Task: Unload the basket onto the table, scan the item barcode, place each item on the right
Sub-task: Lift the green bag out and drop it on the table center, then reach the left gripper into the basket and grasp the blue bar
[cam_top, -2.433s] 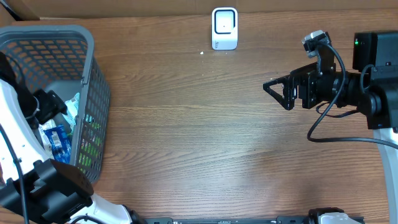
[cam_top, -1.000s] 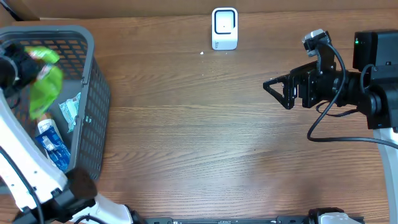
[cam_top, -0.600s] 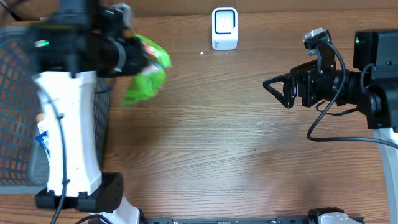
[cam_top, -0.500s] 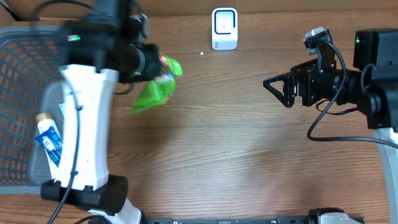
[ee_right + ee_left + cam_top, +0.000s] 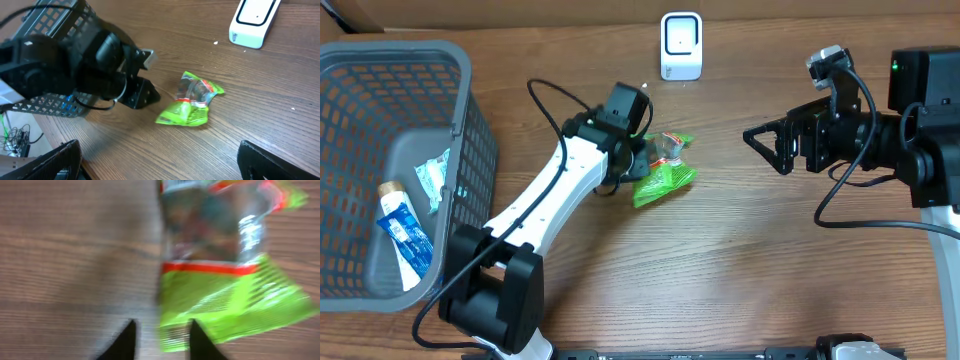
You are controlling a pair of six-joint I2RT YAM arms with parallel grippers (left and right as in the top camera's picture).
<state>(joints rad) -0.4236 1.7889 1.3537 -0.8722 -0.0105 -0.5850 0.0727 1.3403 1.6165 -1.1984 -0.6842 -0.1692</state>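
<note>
The item, a green snack bag [image 5: 665,176] with a clear window and red stripe, lies flat on the wooden table, a little in front of the white barcode scanner [image 5: 681,45]. My left gripper [image 5: 637,158] sits low at the bag's left edge. In the left wrist view its fingers [image 5: 127,337] stand slightly apart, and the bag [image 5: 220,280] lies just ahead with its lower corner by the right fingertip. No barcode shows. My right gripper [image 5: 765,145] hovers open at the right, well clear of the bag [image 5: 192,102] and scanner [image 5: 252,20].
A grey mesh basket [image 5: 470,130] stands at the left edge, holding a blue toothpaste tube [image 5: 405,235] and a white packet [image 5: 433,175]. The left arm stretches diagonally from the front left to the table's middle.
The left arm swung from the basket to the table's middle carrying the green bag. The bag now rests on the table and the left jaws have parted. The right arm stayed still.
</note>
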